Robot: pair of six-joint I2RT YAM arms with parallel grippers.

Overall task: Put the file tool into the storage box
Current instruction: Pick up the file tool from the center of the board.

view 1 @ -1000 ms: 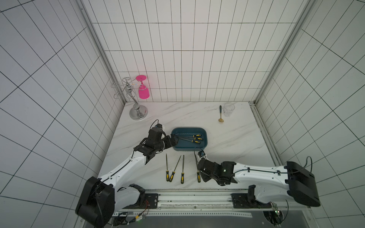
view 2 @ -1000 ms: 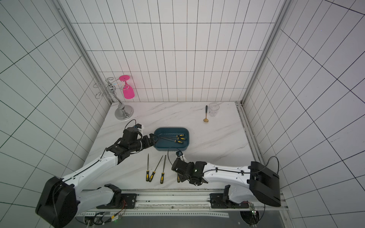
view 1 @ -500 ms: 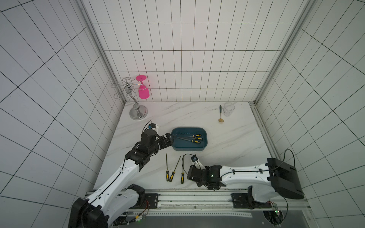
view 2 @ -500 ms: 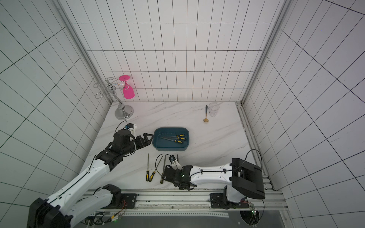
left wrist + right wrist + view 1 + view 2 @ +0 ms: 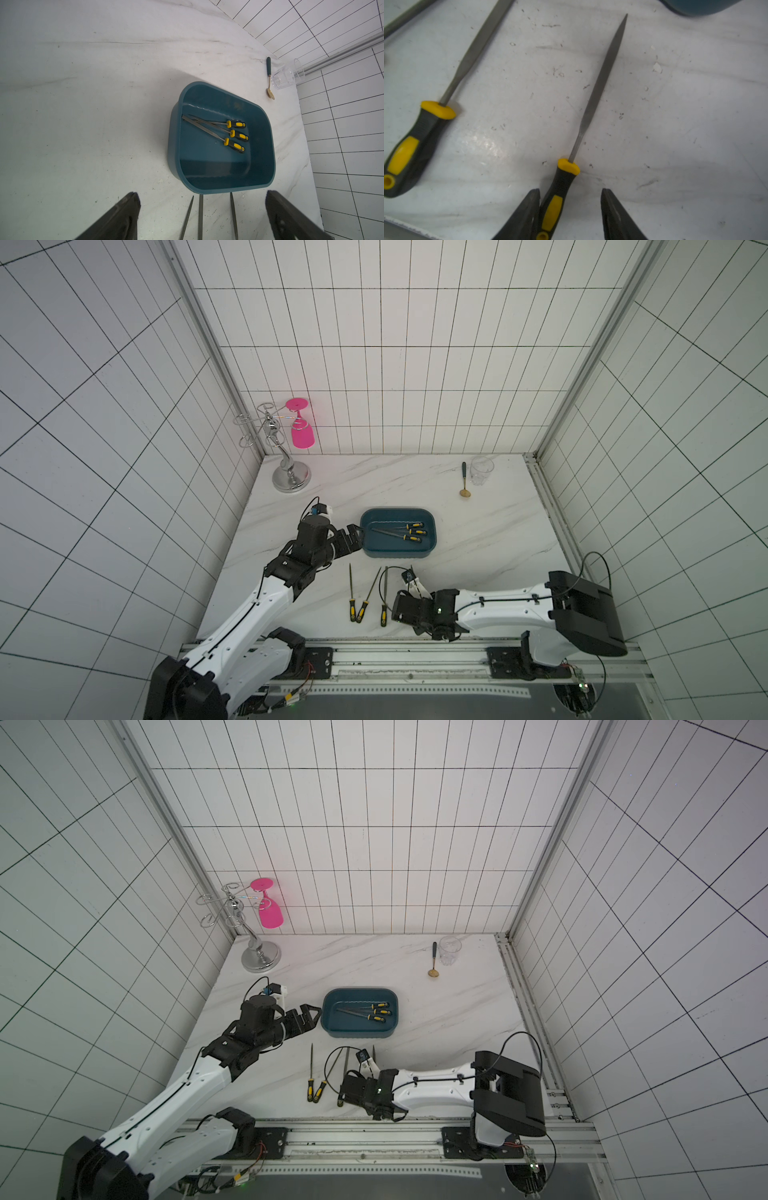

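Observation:
The teal storage box (image 5: pixel 395 562) (image 5: pixel 359 1032) (image 5: pixel 172 133) stands mid-table with three yellow-and-black files (image 5: pixel 399 531) lying in it. Several more files (image 5: pixel 351 593) lie in a row on the marble in front of it. My right gripper (image 5: pixel 399 610) (image 5: pixel 570 192) is open and low over the rightmost file (image 5: pixel 600 83). Its jaws straddle the handle (image 5: pixel 562 187): one finger touches it, the other stands well apart. My left gripper (image 5: pixel 353 537) (image 5: pixel 201 194) is open and empty, just off the box's left end.
A clear glass cup (image 5: pixel 481 470) and a gold spoon (image 5: pixel 464 479) sit at the back right. A chrome glass rack (image 5: pixel 291 477) with a pink glass (image 5: pixel 301 435) stands at the back left. The metal rail (image 5: pixel 415 649) runs along the front edge.
My left gripper has drawn back a little from over the box's left end. My right arm has lowered and moved slightly toward the front edge, bringing its jaws down around the rightmost file's handle.

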